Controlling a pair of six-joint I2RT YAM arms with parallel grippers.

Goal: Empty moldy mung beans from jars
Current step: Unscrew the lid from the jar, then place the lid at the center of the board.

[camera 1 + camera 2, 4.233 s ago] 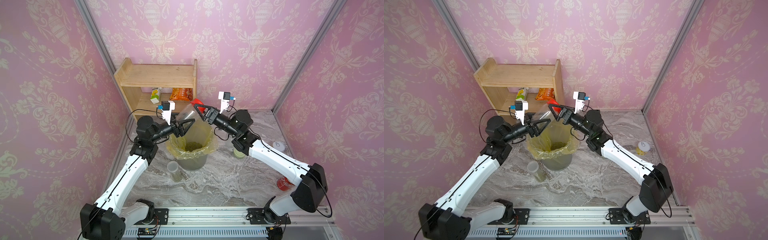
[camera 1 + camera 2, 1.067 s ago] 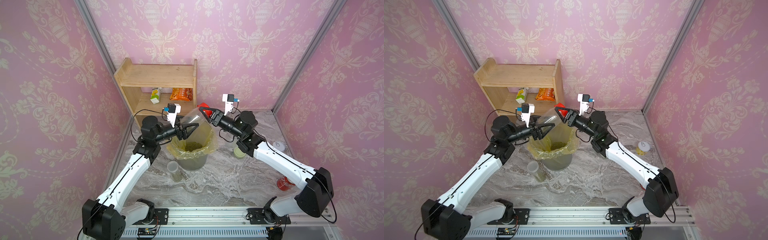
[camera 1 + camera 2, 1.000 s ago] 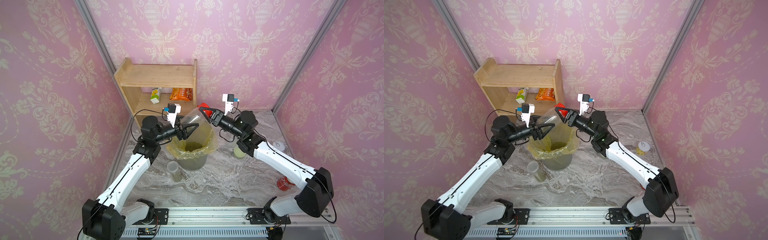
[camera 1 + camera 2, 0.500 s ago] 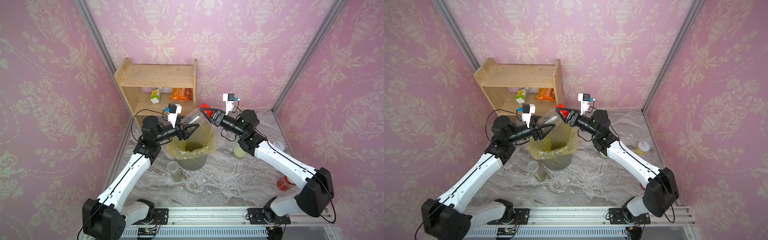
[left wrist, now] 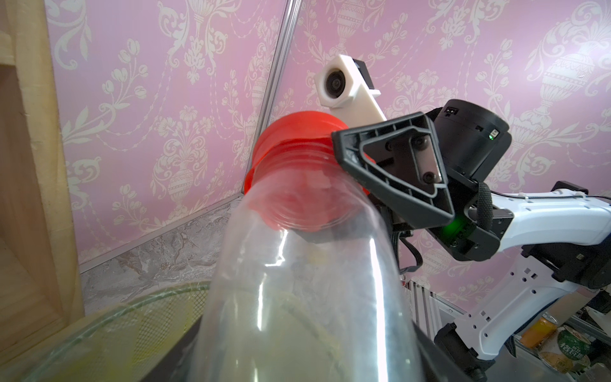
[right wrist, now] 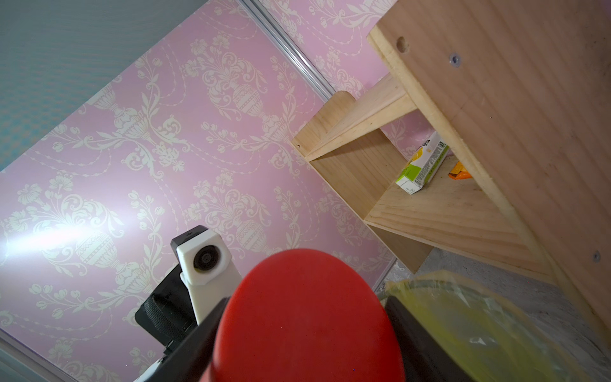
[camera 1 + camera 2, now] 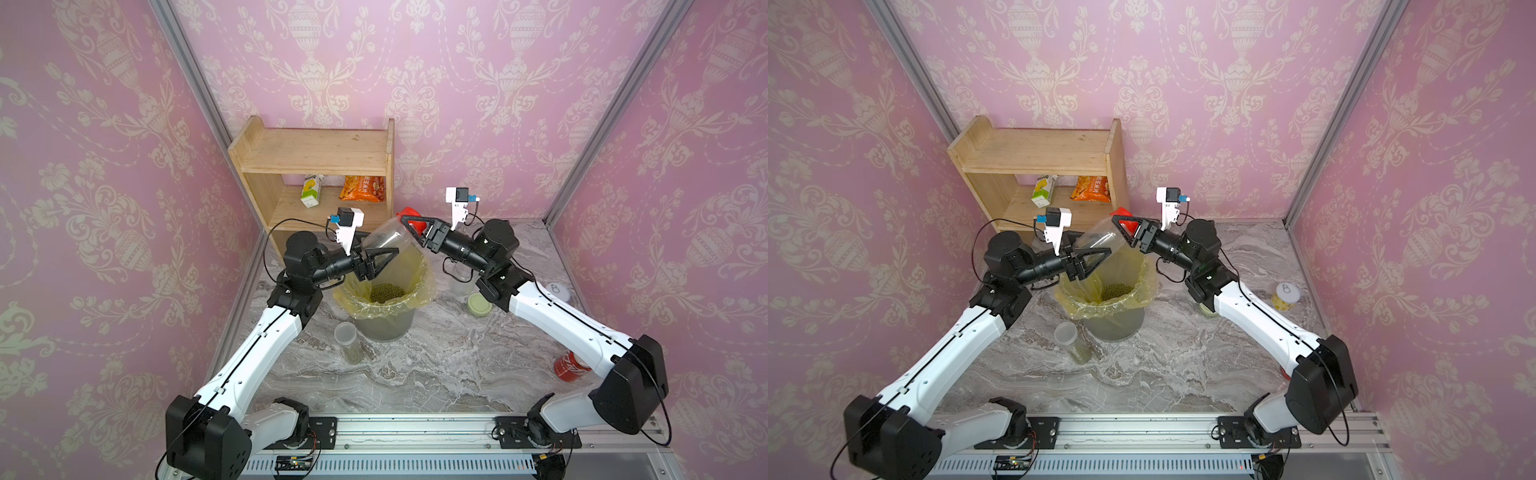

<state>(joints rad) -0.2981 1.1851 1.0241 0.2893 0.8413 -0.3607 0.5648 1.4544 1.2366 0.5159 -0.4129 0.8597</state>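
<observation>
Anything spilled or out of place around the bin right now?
No spill visible: the mung beans sit inside the bin. The left tool holds the jar tilted above it, red lid end raised. A pale green lid appears to lie loose on the table.

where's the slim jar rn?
In both top views the slim jar stands upright on the marble table, right next to the yellow-bagged bin, at its near side towards the robot's left.
</observation>
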